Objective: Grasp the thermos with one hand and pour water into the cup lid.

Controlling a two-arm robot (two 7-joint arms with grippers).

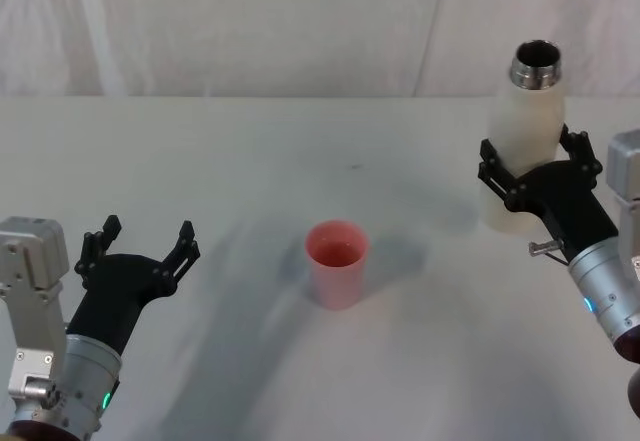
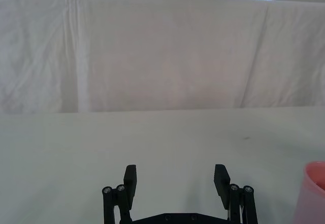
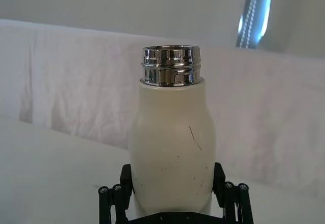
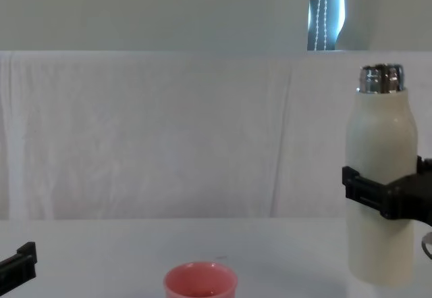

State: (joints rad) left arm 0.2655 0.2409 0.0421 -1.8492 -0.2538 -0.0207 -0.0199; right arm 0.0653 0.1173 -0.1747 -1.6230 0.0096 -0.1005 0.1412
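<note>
Head view: the cup lid [image 1: 337, 262], a small pink cup standing upright with its mouth up, sits near the middle of the white-covered table [image 1: 250, 161]. Well to the right of the cup lid and a little farther back stands the thermos [image 1: 526, 141], upright, its silver neck uncapped so that the dark opening shows. The right gripper [image 1: 527, 176] has one black finger on each side of the thermos body, about halfway up, pressed against it. Whether the thermos base rests on the table or hangs just above it cannot be told, since the gripper covers part of the lower body.

In the chest view the thermos [image 4: 379, 190] stands at the right edge, and the far side of the right gripper [image 4: 381, 196] is cut off by the frame. The cup lid [image 4: 200, 281] shows just its rim and upper wall at the bottom edge, so what it contains is hard to judge.

In the right wrist view the thermos [image 3: 171, 153] stands between the fingers, and its bottom is hidden below the picture.

The left gripper [image 1: 140, 246] hovers well to the left of the cup lid, fingers spread wide and holding nothing. In the left wrist view its fingertips [image 2: 130, 177] stand apart over bare cloth, and a sliver of the cup lid [image 2: 314, 193] is cut off at the edge.
</note>
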